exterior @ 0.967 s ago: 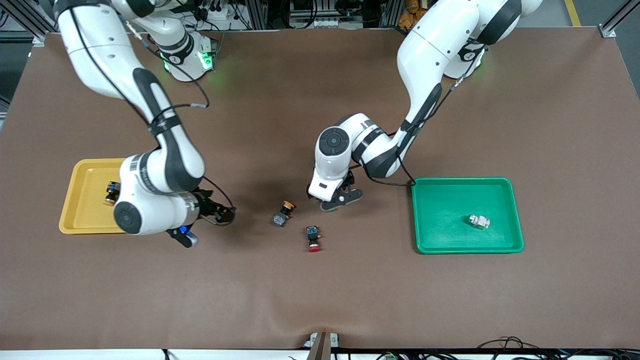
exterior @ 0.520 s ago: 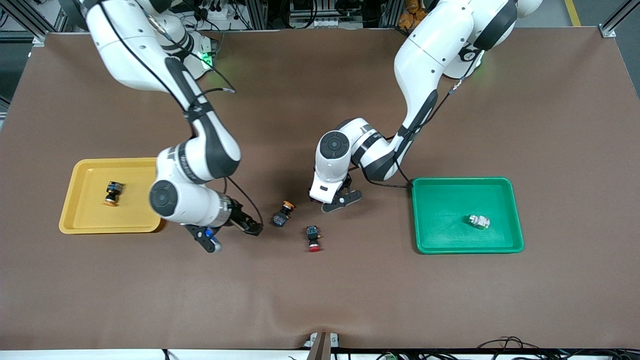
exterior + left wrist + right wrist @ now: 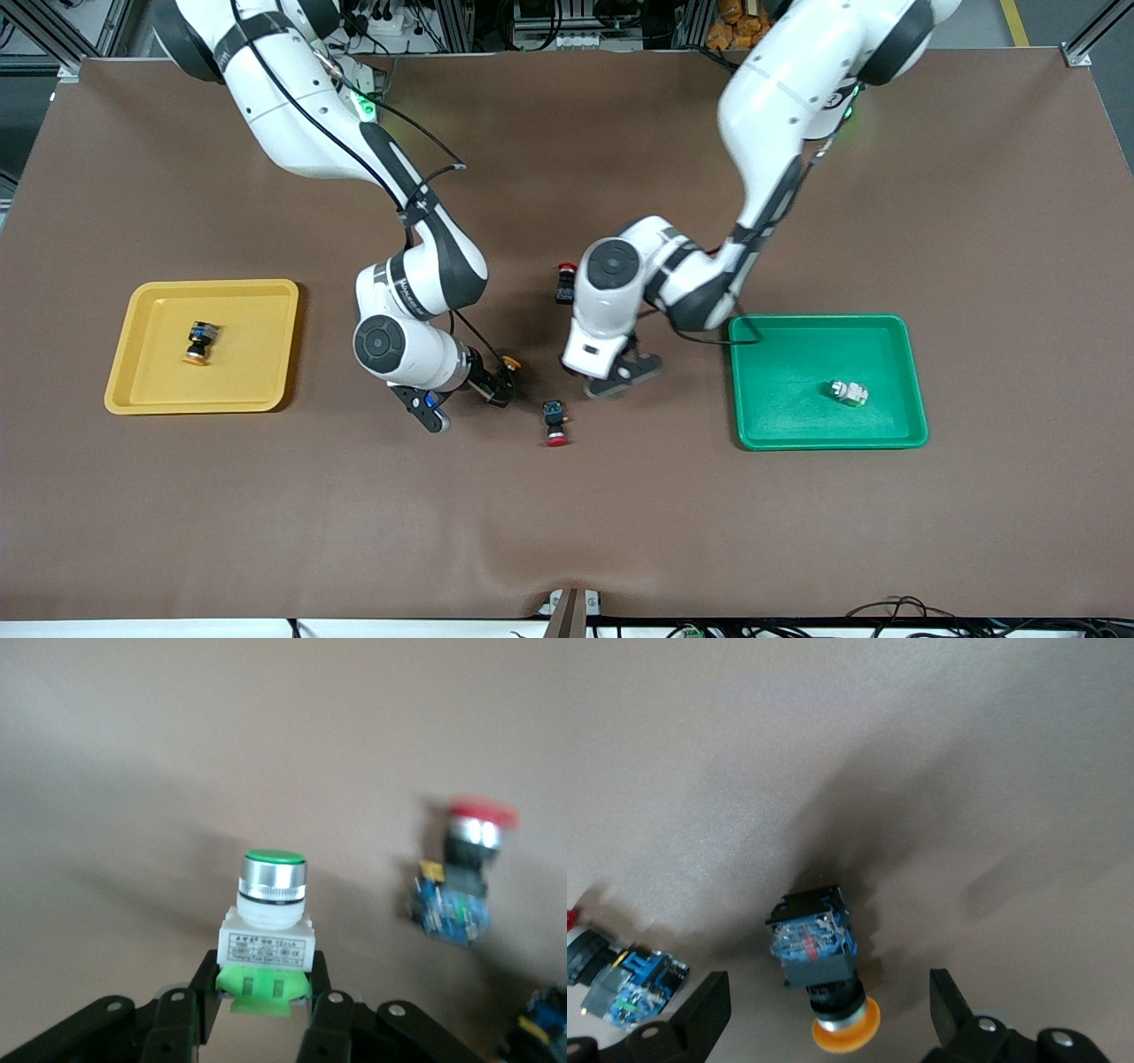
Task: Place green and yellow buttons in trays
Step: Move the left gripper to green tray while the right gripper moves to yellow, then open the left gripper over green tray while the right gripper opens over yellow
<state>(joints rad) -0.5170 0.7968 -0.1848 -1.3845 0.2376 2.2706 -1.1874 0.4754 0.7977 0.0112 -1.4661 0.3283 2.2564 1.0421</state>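
The right hand (image 3: 824, 1028) hangs spread wide over the yellow button (image 3: 819, 970) on mid-desk, so closing on it comes next, then carrying it to the yellow tray (image 3: 133, 319). The left hand (image 3: 266, 1010) grips a green button (image 3: 268, 926), off the desk beside the green tray (image 3: 912, 372). Its label is unreadable.

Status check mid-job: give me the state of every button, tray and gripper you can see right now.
Left gripper: shut on a green button, above the table.
Right gripper: open, straddling a yellow button lying on the table.
Yellow tray: holds one yellow button.
Green tray: holds one green button.
Two red buttons: lying on the table, untouched.
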